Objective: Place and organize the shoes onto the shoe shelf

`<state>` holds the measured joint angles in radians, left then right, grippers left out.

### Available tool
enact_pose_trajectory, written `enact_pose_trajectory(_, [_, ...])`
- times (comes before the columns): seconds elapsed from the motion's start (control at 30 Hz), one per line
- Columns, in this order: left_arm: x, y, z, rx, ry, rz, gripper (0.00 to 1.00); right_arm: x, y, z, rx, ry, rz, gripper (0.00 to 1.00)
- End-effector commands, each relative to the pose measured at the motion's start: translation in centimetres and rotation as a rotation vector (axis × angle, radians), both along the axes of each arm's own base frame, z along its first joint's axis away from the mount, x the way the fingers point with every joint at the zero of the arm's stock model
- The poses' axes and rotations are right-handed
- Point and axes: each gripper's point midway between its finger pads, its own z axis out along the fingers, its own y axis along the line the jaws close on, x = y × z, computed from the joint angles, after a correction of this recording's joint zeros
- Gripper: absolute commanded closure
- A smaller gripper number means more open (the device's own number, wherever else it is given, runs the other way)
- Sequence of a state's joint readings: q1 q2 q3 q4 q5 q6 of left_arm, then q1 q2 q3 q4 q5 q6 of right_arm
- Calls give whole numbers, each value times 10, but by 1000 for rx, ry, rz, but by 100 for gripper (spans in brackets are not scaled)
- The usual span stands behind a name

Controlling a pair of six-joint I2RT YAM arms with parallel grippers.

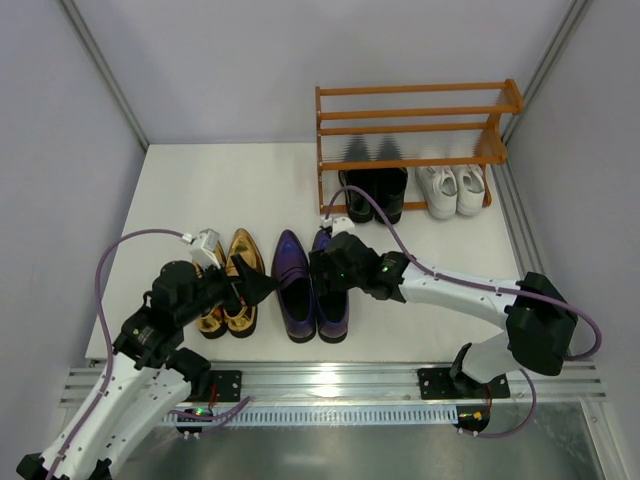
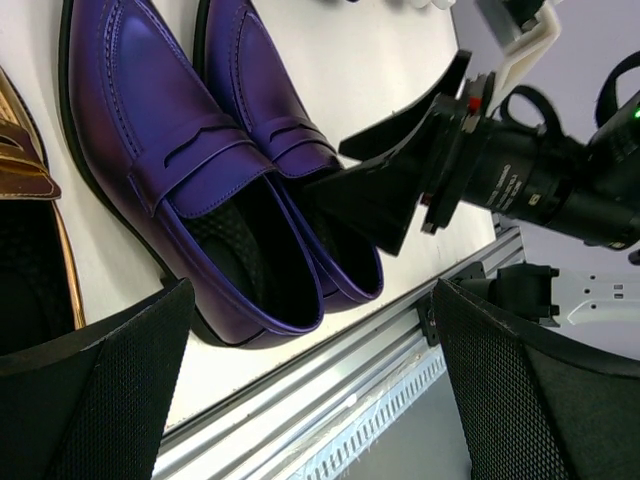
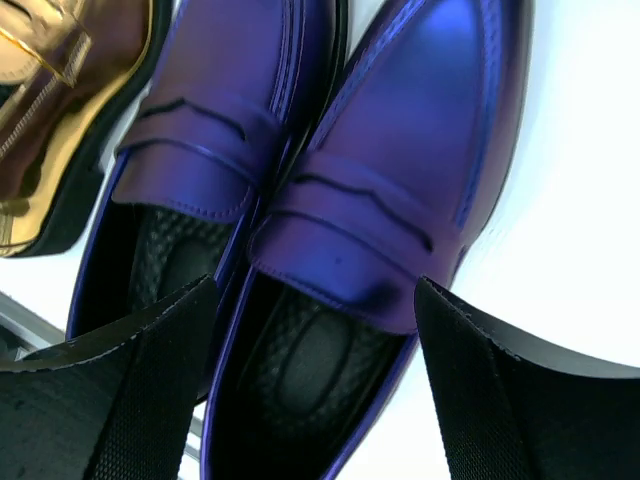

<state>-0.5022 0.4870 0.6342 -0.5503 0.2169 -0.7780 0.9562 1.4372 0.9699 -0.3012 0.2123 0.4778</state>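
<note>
Your right pincer [image 3: 312, 290] hangs released, grasping nothing, its two black fingers spread above the heel end of the purple loafers [image 1: 312, 285]. One finger sits over the opening of the loafer nearer the gold pair. The other hangs just outside the far loafer's outer wall.

For a sound grip, shift sideways so the fingers straddle one wall of a single shoe (not both shoes), lower, then clench.

The purple pair stands side by side on the bench [image 1: 230, 190], toes toward the shoe shelf [image 1: 420, 110], just beside the gold loafers [image 1: 228, 285]. Your left pincer [image 2: 312, 290] is likewise released and empty, over the gold pair. The black loafers [image 1: 375, 190] and white sneakers [image 1: 452, 188] sit at the shelf's lower tier, so the upper tier is the likely target.
</note>
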Motion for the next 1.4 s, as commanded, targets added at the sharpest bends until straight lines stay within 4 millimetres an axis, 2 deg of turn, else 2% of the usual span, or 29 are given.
enact_pose_trajectory(0.0, [3, 1, 15, -18, -60, 6, 0, -11, 11, -4, 52, 51, -92, 20])
enact_pose_trajectory(0.33, [-4, 8, 9, -9, -62, 21, 0, -39, 39, -12, 88, 126, -80, 20])
enact_pose_trajectory(0.43, [-5, 8, 8, -9, -64, 22, 0, -46, 48, -23, 59, 156, -61, 21])
enact_pose_trajectory(0.57, [-5, 8, 4, -9, -61, 19, 0, -55, 61, -36, 38, 195, -34, 28])
enact_pose_trajectory(0.67, [-5, 8, 2, -7, -57, 18, 0, -57, 57, -50, -9, 211, -42, 48])
enact_pose_trajectory(0.7, [-5, 8, 1, -7, -56, 18, 0, -56, 55, -51, -21, 209, -45, 63])
enact_pose_trajectory(0.77, [-5, 7, 1, -9, -59, 16, 0, -55, 47, -58, -69, 203, -56, 78])
enact_pose_trajectory(0.8, [-5, 7, 0, -8, -56, 13, 0, -55, 44, -59, -89, 199, -54, 90])
enact_pose_trajectory(0.83, [-5, 7, -1, -8, -54, 15, 0, -53, 36, -59, -127, 186, -63, 96])
enact_pose_trajectory(0.87, [-4, 6, 1, -11, -57, 13, 0, -52, 32, -57, -150, 172, -52, 96])
enact_pose_trajectory(0.93, [-4, 5, 2, -14, -59, 12, 0, -51, 25, -51, -181, 149, -39, 96])
enact_pose_trajectory(1.03, [-3, 5, 5, -16, -63, 10, 0, -48, 12, -28, -208, 92, 5, 96])
enact_pose_trajectory(1.07, [-3, 5, 6, -18, -66, 10, 0, -47, 8, -12, -188, 62, 18, 96])
enact_pose_trajectory(1.13, [-3, 4, 7, -21, -67, 8, 0, -44, -4, 5, -189, 28, 28, 96])
enact_pose_trajectory(1.2, [-2, 3, 7, -22, -68, 6, 0, -41, -21, 30, -163, -4, 19, 96])
enact_pose_trajectory(1.27, [-2, 2, 9, -25, -70, 4, 0, -39, -36, 44, -167, -25, 14, 96])
enact_pose_trajectory(1.3, [-1, 2, 9, -26, -69, 4, 0, -39, -45, 63, -126, -56, 2, 96])
enact_pose_trajectory(1.37, [-1, 0, 10, -31, -68, -4, 0, -32, -65, 78, -115, -85, -36, 96])
